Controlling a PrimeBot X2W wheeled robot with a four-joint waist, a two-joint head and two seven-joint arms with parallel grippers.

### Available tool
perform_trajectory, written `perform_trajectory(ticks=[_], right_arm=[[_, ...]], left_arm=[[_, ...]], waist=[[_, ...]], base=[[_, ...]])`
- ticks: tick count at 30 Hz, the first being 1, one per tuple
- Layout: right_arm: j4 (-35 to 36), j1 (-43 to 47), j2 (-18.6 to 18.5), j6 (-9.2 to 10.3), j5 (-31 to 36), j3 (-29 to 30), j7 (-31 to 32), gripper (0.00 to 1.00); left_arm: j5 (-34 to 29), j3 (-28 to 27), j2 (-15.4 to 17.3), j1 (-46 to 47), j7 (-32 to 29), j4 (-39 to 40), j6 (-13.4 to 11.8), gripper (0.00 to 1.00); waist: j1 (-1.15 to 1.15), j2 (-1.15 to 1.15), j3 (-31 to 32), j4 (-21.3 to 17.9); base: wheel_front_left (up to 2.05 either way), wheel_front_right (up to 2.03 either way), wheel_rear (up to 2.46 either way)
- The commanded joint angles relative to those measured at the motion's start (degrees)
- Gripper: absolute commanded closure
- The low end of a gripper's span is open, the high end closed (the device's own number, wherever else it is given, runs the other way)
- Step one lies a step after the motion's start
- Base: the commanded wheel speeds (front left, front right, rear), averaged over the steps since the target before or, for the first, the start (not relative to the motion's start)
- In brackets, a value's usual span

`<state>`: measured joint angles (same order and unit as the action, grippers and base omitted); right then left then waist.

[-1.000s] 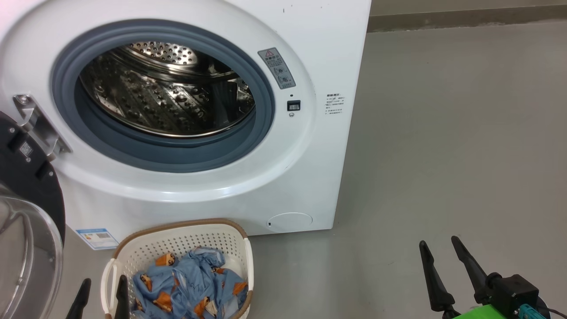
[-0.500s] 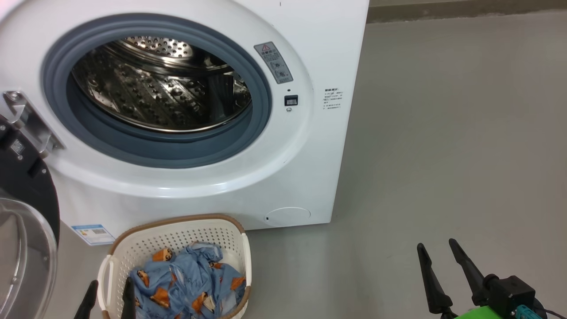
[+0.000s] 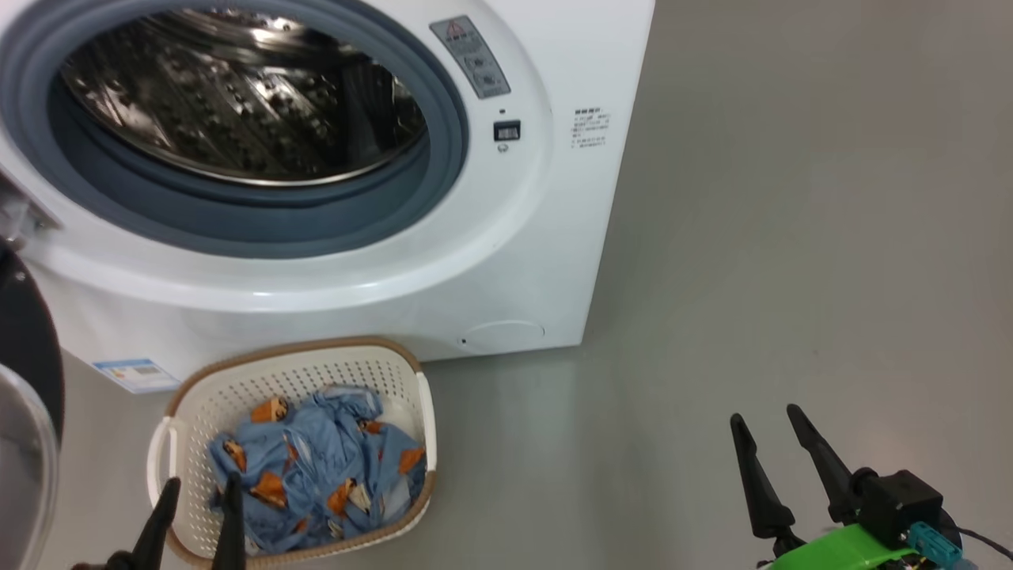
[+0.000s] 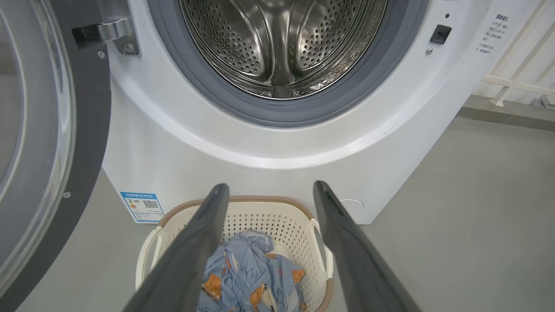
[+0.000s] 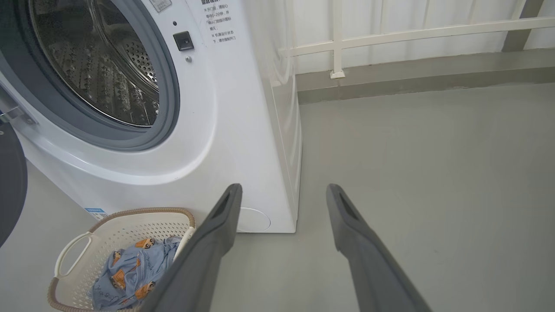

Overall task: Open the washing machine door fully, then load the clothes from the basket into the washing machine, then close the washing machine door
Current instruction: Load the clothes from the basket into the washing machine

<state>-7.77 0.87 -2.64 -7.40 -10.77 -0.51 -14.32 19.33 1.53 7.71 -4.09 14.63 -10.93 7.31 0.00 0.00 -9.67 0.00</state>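
Nearest, the left gripper (image 3: 201,481) hangs above the near side of the basket (image 3: 313,349), its two dark fingers spread apart and holding nothing. The right gripper (image 3: 766,414) is likewise released and empty over the grey floor (image 3: 791,237), well apart from the basket. The basket is cream-white and perforated, with a brown woven-look rim and a loop handle at each side, and it sits on the floor just in front of the washing machine (image 3: 522,253). Inside it lie the clothes (image 3: 316,459), a crumpled light blue bundle printed with small orange and brown figures, lying below the rim. Behind, the white front-loader shows a round flap (image 3: 502,336) and a blue label (image 3: 134,374) low down. Higher up, a grey rubber seal (image 3: 237,226) rings the perforated steel drum (image 4: 282,43). The washing machine door (image 4: 89,130), a glossy black rim around clear glass, stands swung open on its hinge at the robot's left.
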Motion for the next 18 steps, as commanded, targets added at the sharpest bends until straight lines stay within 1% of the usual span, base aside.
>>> perform_trajectory(ticks=[1,10,18], right_arm=[[1.27,-2.01,-0.23,-0.09,-0.52,-1.77,-0.68,0.0],[1.55,-5.02,-0.23,-0.09,-1.53,-2.82,-0.68,0.0],[1.97,-7.6,-0.23,-0.09,-2.97,-4.37,-0.68,0.0]], left_arm=[[0.41,-1.63,1.41,2.47,0.37,0.62,0.18,0.0],[3.14,-0.56,3.28,8.22,0.37,-2.71,0.18,0.0],[6.95,1.59,7.06,15.31,0.37,-6.92,0.18,0.0]], waist=[[0.0,0.0,-3.45,-0.8],[0.0,0.0,-10.64,-2.17],[0.0,0.0,-17.94,-4.13]], base=[[0.0,0.0,0.0],[0.0,0.0,0.0],[0.0,0.0,0.0]])
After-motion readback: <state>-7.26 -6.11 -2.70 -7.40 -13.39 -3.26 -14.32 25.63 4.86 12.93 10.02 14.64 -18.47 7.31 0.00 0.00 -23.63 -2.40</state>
